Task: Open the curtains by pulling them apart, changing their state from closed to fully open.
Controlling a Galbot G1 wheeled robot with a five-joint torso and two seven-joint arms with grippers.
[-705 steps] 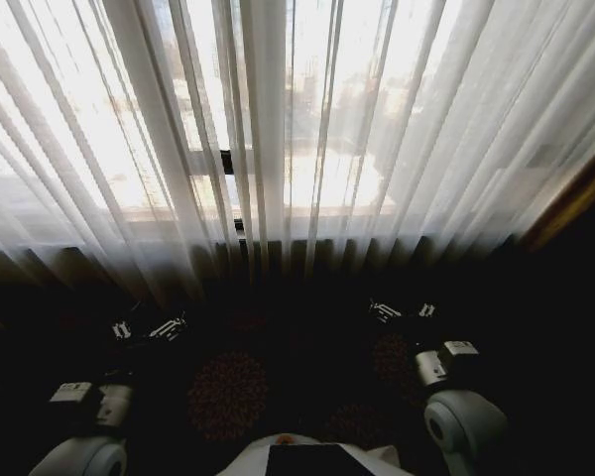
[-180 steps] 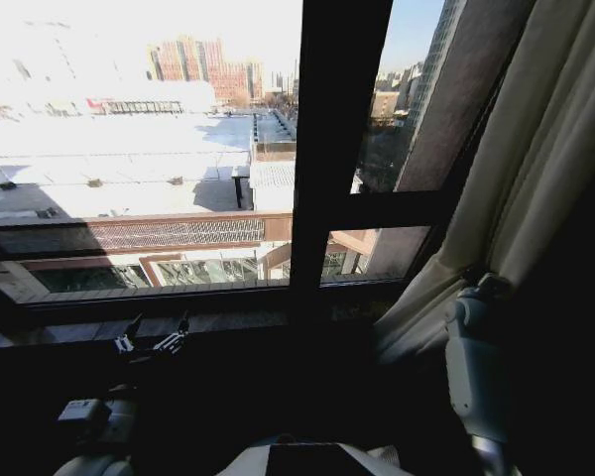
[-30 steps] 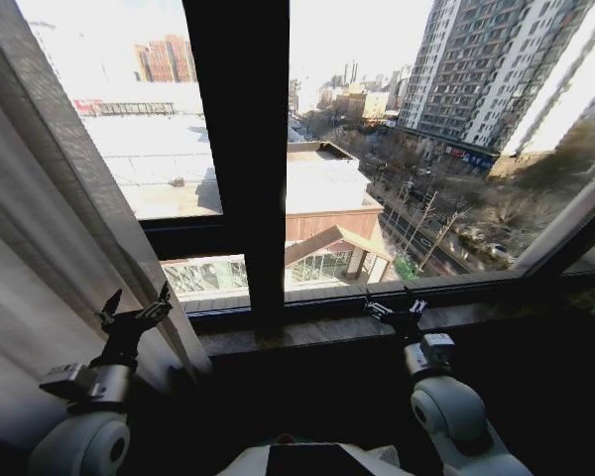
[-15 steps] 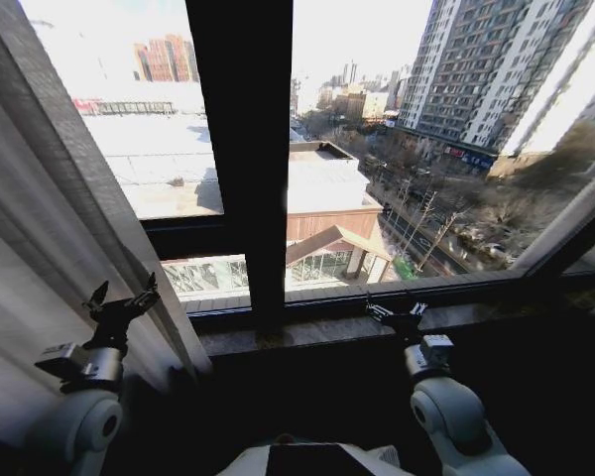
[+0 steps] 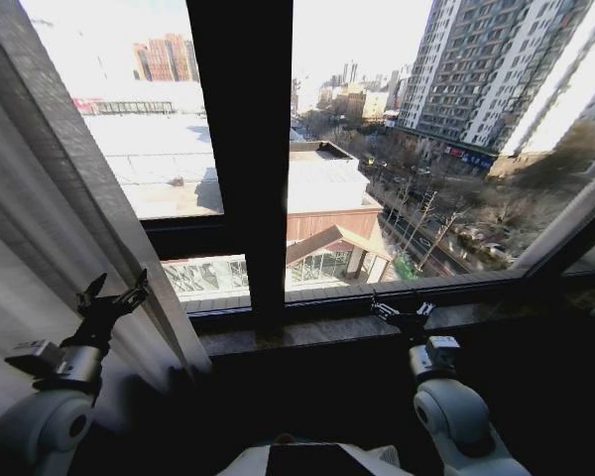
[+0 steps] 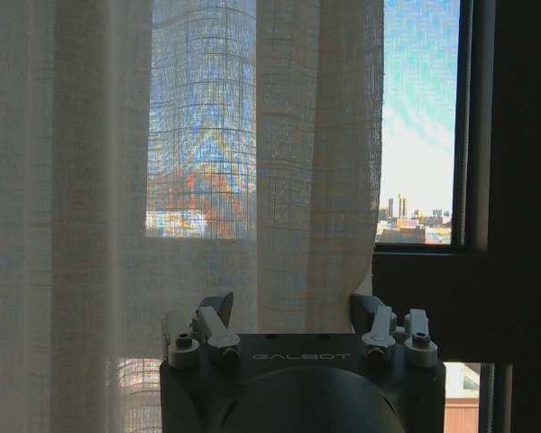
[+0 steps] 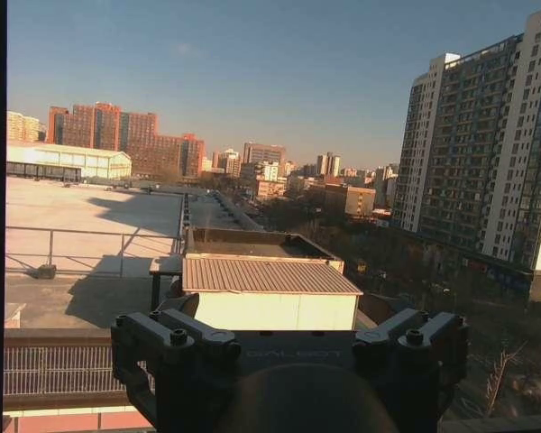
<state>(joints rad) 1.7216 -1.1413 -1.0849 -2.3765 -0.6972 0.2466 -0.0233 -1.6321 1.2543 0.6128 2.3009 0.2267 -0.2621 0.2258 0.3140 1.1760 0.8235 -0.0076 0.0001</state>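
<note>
Curtains (image 5: 40, 248) gathered far left, just beyond spread left end effector (image 5: 111, 296), seemingly untouched; right end effector (image 5: 402, 315) spread.

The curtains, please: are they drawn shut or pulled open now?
Open: the curtains are bunched at the left, leaving the window bare.

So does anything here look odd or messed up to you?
Nothing stands out. The sheer curtain hangs bunched at the left of the window, not torn. The left gripper sits open beside it, and the right gripper is open near the sill.
</note>
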